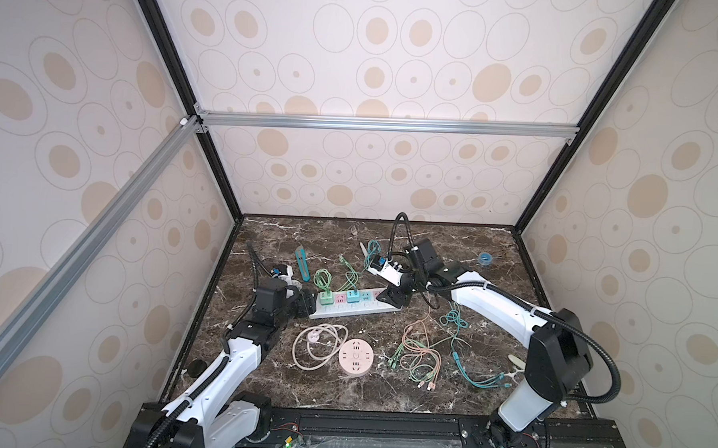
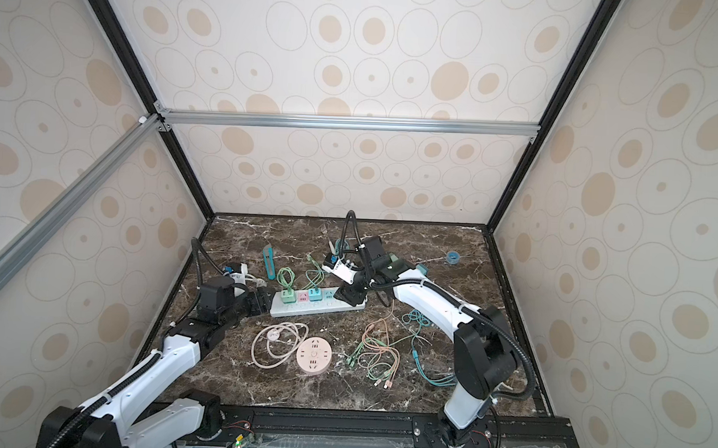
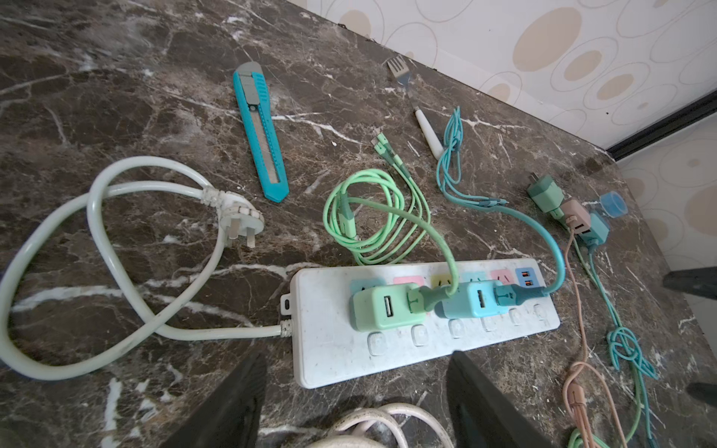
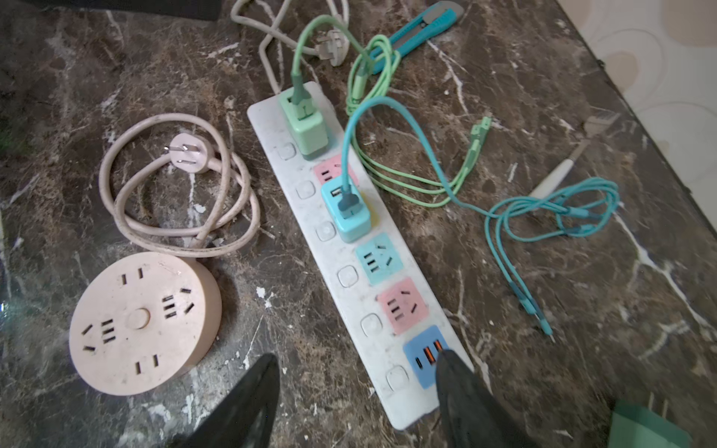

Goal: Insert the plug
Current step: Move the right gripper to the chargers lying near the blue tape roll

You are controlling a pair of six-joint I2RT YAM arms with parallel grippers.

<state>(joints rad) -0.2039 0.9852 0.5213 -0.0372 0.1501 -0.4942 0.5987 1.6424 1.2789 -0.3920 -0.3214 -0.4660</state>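
A white power strip (image 1: pixel 345 314) (image 2: pixel 299 312) lies across the marble table. A green charger plug (image 3: pixel 384 306) (image 4: pixel 308 132) is seated in its first socket and a blue charger plug (image 3: pixel 471 302) (image 4: pixel 349 217) in its third, each with a cable attached. My left gripper (image 3: pixel 357 357) (image 1: pixel 306 304) stands open at the strip's cord end, holding nothing. At the strip's other end my right gripper (image 4: pixel 357 355) (image 1: pixel 391 299) is open and empty, with one fingertip over the blue USB panel (image 4: pixel 421 360).
A pink round socket hub (image 1: pixel 355 356) and its coiled cord (image 1: pixel 316 346) lie in front of the strip. Behind it are a blue utility knife (image 1: pixel 301 264) and a fork (image 3: pixel 399 70). Loose cables (image 1: pixel 418 352) and spare chargers (image 3: pixel 543 194) lie to the right.
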